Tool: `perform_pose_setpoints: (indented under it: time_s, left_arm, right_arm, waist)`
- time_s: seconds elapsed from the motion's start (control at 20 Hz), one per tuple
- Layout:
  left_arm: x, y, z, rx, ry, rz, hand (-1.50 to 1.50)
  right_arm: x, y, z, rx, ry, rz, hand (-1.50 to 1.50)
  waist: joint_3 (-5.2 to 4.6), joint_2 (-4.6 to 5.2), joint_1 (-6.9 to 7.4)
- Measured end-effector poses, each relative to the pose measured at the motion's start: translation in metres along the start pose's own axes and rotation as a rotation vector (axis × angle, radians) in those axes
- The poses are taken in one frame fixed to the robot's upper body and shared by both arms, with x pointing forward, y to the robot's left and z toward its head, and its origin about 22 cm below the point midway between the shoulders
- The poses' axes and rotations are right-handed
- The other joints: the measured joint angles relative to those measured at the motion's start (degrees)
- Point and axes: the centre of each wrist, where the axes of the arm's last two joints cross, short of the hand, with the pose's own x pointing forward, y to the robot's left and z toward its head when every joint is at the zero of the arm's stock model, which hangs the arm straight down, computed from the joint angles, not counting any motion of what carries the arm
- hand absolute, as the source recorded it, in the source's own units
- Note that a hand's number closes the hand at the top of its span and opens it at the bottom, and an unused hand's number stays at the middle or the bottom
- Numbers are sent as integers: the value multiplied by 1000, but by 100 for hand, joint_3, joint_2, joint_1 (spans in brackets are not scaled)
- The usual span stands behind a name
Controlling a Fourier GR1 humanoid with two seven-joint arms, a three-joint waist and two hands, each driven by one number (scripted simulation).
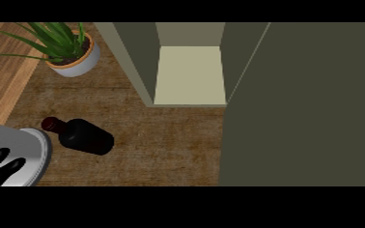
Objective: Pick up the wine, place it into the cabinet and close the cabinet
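The wine bottle (85, 136) is dark, almost black, with a reddish-brown cap pointing up-left. It sits on the brown counter (164, 145) at the lower left of the head view. My left hand (8, 164) shows at the lower left edge, its black fingers spread and open, with a grey rimmed metal object just left of the bottle and not touching it. The cabinet (191, 75) stands open at the top centre, with a pale bare shelf inside. Its dark olive door (296, 106) is swung out and fills the right side. My right hand is out of sight.
A potted plant (71, 53) with long green leaves in a white pot with an orange rim stands at the top left, left of the cabinet's side wall (132, 63). A lighter wooden strip (14, 77) runs along the left edge.
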Motion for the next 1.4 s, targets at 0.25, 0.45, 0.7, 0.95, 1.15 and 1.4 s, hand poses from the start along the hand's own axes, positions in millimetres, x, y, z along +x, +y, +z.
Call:
perform_pose_setpoints:
  time_s: [0.25, 0.45, 0.7, 0.95, 1.15, 1.4]
  left_arm:
    - [17, 4, 0, 20, -16, -23, -150]
    - [28, 15, 4, 40, -22, -45, -150]
    - [32, 33, 9, 73, -21, -61, -150]
    - [28, 55, 9, 115, -12, -72, -150]
    - [24, 72, 7, 137, 15, -74, -150]
    - [14, 89, 3, 153, 66, -74, -150]
  right_arm:
    - [3, -2, -1, -10, 4, 12, -150]
    - [6, -4, -3, -19, 5, 21, -150]
    - [6, -3, -2, -21, 5, 20, -150]
    - [5, -1, -3, -21, 4, 5, -150]
    - [12, 1, -9, -14, 4, 7, -150]
    - [14, -5, -9, -25, 5, 37, -150]
  waist:
    - [0, 1, -21]
    - [-1, 2, -22]
    - [-2, 3, -44]
    - [-2, 8, -60]
    - [-4, 10, -65]
    - [24, -8, -67]
